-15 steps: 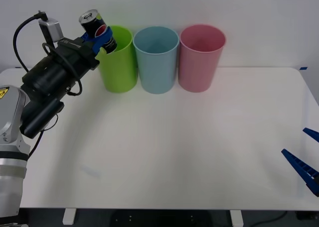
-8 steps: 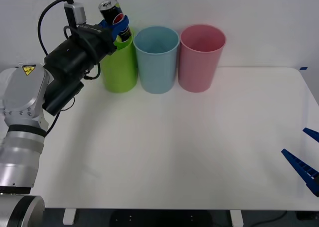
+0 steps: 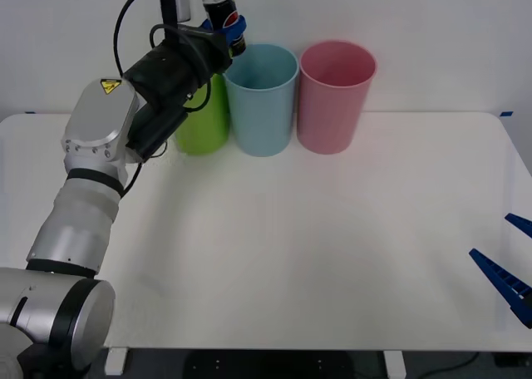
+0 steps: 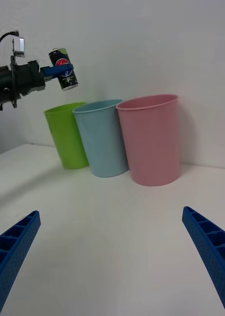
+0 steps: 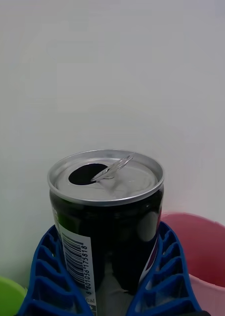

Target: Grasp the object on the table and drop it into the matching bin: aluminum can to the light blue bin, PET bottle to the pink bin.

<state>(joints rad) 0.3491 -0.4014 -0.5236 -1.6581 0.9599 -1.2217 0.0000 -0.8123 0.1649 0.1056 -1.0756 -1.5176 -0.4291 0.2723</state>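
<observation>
Aluminum can (image 3: 221,7), clamped upright between the blue fingers of the left hand (image 3: 228,27), has been carried further right since a moment ago, from over the lime green bin (image 3: 202,121) to above the near rim of the light blue bin (image 3: 262,105), while the right hand (image 3: 509,267) waits spread open over the tabletop (image 3: 291,254).

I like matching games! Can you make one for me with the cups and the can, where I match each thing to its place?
Things:
1. aluminum can
2. light blue bin
3. pink bin
4. lime green bin

Places:
A. middle of the row
B. partly hidden behind the left arm
C. held in the left pincer, up above the bins
D. right end of the row

Pairs: 1-C, 2-A, 3-D, 4-B
</observation>
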